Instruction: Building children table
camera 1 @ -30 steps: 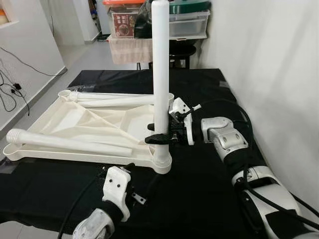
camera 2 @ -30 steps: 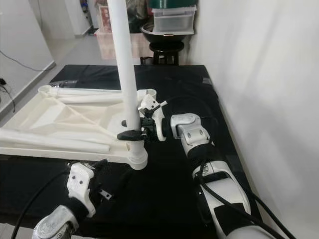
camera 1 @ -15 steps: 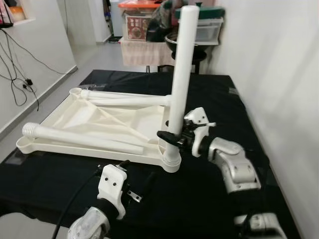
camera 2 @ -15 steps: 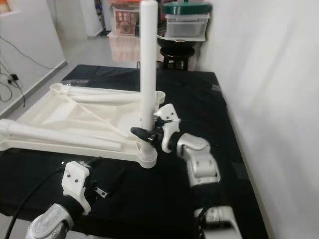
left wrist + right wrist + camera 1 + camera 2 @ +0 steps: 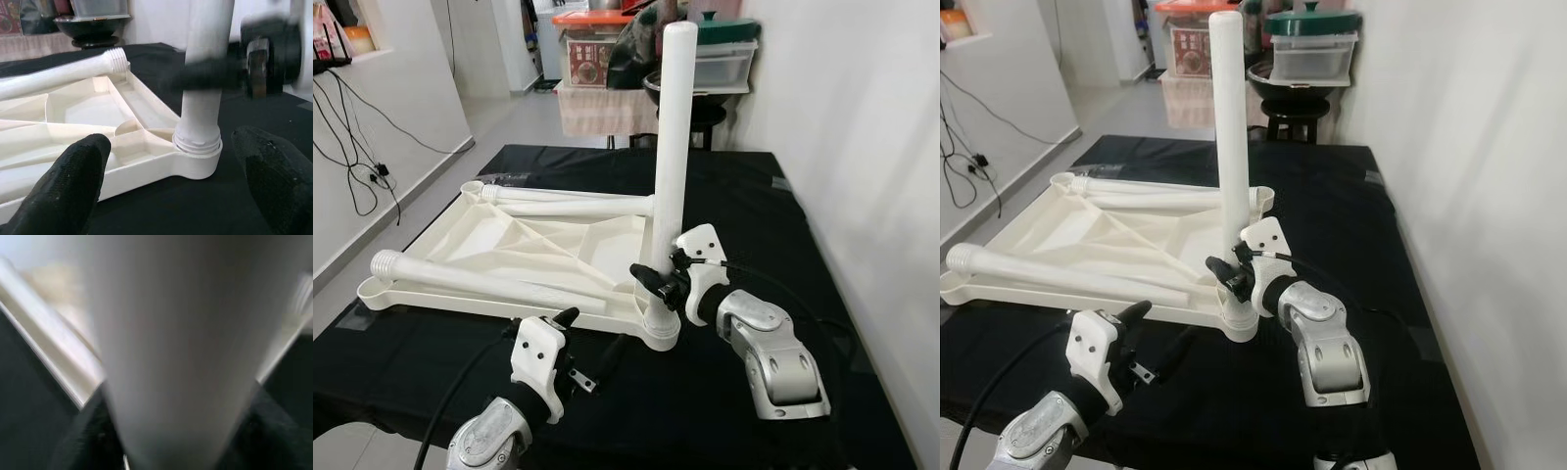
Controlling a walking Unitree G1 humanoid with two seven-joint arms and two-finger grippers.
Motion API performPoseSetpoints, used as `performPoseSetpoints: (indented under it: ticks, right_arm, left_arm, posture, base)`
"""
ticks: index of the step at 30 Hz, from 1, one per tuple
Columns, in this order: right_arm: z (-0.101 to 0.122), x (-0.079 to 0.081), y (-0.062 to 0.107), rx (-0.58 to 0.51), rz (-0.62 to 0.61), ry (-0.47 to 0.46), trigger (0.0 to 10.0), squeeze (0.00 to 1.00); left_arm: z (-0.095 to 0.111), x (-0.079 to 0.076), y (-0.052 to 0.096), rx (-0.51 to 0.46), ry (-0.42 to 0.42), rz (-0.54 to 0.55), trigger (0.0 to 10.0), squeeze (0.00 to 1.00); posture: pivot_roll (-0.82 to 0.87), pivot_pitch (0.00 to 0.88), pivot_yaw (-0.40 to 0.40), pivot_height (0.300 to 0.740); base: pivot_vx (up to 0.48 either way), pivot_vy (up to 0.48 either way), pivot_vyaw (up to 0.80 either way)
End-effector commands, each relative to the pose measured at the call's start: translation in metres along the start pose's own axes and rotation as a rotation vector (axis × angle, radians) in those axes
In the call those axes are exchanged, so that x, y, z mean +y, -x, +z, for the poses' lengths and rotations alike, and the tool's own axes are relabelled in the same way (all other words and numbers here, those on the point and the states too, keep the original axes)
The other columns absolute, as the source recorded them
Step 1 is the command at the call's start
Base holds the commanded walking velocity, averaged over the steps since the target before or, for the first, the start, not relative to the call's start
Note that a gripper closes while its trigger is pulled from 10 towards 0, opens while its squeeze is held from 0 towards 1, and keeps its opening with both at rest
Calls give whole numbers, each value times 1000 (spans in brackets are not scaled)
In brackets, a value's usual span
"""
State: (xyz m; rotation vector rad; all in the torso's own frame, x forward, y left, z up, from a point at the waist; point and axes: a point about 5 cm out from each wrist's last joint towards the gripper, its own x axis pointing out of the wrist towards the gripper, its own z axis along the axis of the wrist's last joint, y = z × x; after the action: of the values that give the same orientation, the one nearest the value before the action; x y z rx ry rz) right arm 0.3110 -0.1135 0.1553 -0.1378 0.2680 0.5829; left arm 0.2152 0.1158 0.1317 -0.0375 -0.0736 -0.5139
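A white plastic table top [image 5: 499, 240] lies upside down on the black-covered table [image 5: 754, 196]. One white leg [image 5: 671, 147] stands upright in the near right corner socket [image 5: 658, 328]. My right gripper [image 5: 656, 279] is shut on this leg just above the socket; the leg's surface [image 5: 171, 342] is blurred and very close in the right wrist view. My left gripper [image 5: 589, 336] is open, low over the cloth just in front of that corner, its fingertips [image 5: 73, 186] apart on either side of the socket [image 5: 198, 156]. Three loose legs [image 5: 480, 284] [image 5: 568, 204] lie on the table top.
A white wall [image 5: 862, 147] runs close along the table's right side. Behind the table stand a stool with a black bowl [image 5: 1283, 83] and stacked storage boxes [image 5: 597, 59]. Cables [image 5: 352, 157] hang on the left wall. Bare black cloth stretches right of the leg.
The whole picture has shifted as the camera moved. My right gripper stays shut low on the upright leg while its forearm has swung nearer. The left gripper has edged away from the socket.
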Motion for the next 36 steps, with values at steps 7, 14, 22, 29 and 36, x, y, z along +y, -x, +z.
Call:
performPoseSetpoints:
  ticks: [7,14,22,29,36]
  right_arm:
    - [41,0,-14,-208,428,62,10000,0]
    - [39,0,-19,-162,646,160,10000,0]
    - [48,3,-36,-131,842,171,0,0]
    - [52,1,-38,-162,851,175,0,0]
    - [29,-10,-33,-130,649,117,0,0]
  left_arm:
    - [-4,1,-2,8,19,-14,10000,0]
    - [-4,0,-3,6,21,-18,10000,0]
    - [-7,-1,-4,10,24,-23,10000,0]
    - [-8,-3,-4,10,29,-25,10000,0]
    - [-8,-5,-5,7,37,-29,10000,0]
  posture:
    - [-61,0,11,740]
    - [-48,0,9,740]
    - [-32,0,11,740]
    - [-34,0,10,740]
    - [-42,0,-10,740]
  base:
    - [0,0,0]
    - [0,0,0]
    - [0,0,0]
    - [0,0,0]
    - [0,0,0]
